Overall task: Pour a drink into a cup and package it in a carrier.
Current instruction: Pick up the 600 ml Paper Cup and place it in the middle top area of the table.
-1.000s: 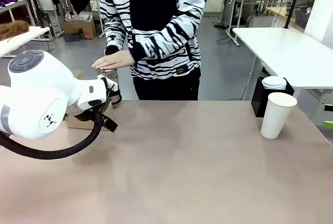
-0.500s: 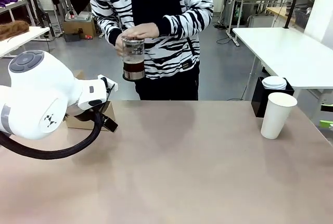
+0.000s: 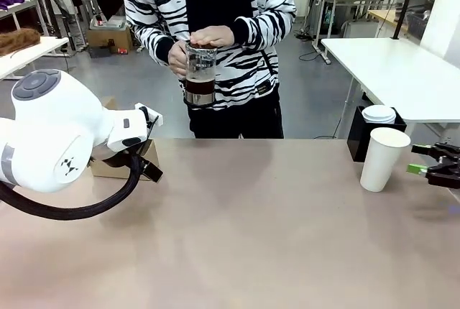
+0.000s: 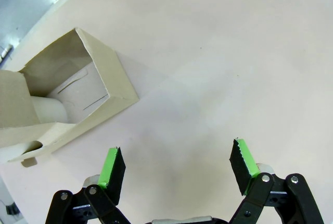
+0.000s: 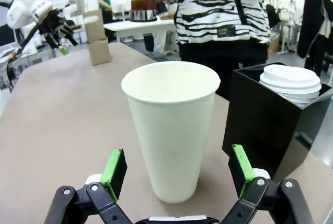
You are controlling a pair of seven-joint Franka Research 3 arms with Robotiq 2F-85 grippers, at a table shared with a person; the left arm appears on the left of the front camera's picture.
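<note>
The right hand (image 5: 177,162) is held wide open and empty, aimed at the cup (image 5: 170,125), upright on the desk (image 3: 251,237) beside a black box (image 5: 270,125). The left hand (image 4: 177,164) is spread open near the carrier (image 4: 73,99). The drink (image 3: 200,87) is held in a jug (image 3: 201,61) by the person (image 3: 215,7).

Take the tan worktable (image 3: 237,237) as your anchor. Beyond its far edge you see a grey floor (image 3: 316,100) under bright, even light. Past its far right corner stands a long white table (image 3: 402,72), with a black pole (image 3: 405,3) slanting up behind it. Past its far left corner you find another white table (image 3: 29,54) bearing something brown and furry (image 3: 18,39). Farther back, a cardboard box (image 3: 109,36) sits on the floor.
</note>
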